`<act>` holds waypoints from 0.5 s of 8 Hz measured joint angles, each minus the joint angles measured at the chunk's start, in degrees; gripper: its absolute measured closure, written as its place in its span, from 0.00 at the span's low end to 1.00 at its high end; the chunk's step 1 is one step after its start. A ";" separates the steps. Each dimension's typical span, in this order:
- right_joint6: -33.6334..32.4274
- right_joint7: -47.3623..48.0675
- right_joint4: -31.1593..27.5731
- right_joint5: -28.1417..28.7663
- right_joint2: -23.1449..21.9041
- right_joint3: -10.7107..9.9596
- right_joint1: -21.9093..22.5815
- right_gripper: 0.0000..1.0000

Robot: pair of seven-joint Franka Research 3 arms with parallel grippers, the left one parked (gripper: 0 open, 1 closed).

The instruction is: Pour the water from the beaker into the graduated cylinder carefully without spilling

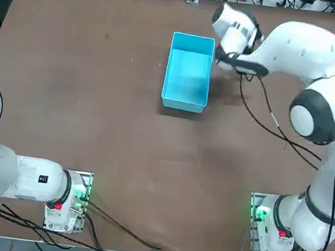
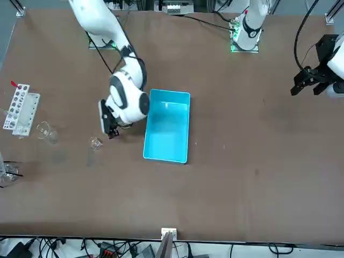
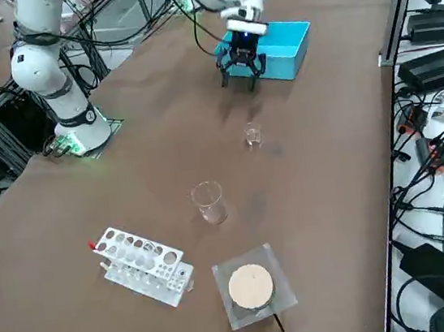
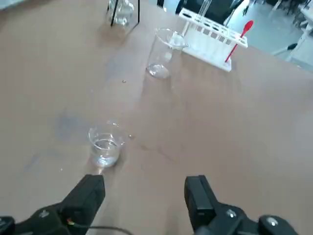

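Top view: right gripper [image 1: 225,54] sits at the far end of the table just beside the blue box [image 1: 189,72], on the box's right; the glassware lies under or beyond the arm and doesn't show here. Front view: gripper hangs low just beside the box, and the beaker [image 2: 95,143] stands on the table near it, on the side away from the box; the graduated cylinder [image 2: 47,132] stands farther out the same way, with the white rack [image 2: 20,108] beyond it. Right side view: gripper [image 3: 240,64] is spread, nothing between the fingers, pointing down at the table; beaker [image 3: 252,135] is upright, apart from it, roughly on a line running gripper, beaker, cylinder [image 3: 209,201], rack [image 3: 141,266]. A round pad [image 3: 250,286] sits near the rack. Right wrist view: fingers [image 4: 89,194] wide and empty, beaker [image 4: 104,145] upright with a little water in it, just ahead and nearer one finger than centred; cylinder [image 4: 163,53] well past it. Likely needs a small sideways shift to centre the beaker before advancing and closing. Right arm is the only one near.
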 joint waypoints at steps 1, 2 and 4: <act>0.04 4.11 0.29 -3.14 2.99 -0.12 0.08 0.00; 0.27 6.89 1.43 -5.13 5.63 -0.61 0.04 0.00; -0.41 9.15 7.05 -6.17 10.72 -2.13 -0.02 0.00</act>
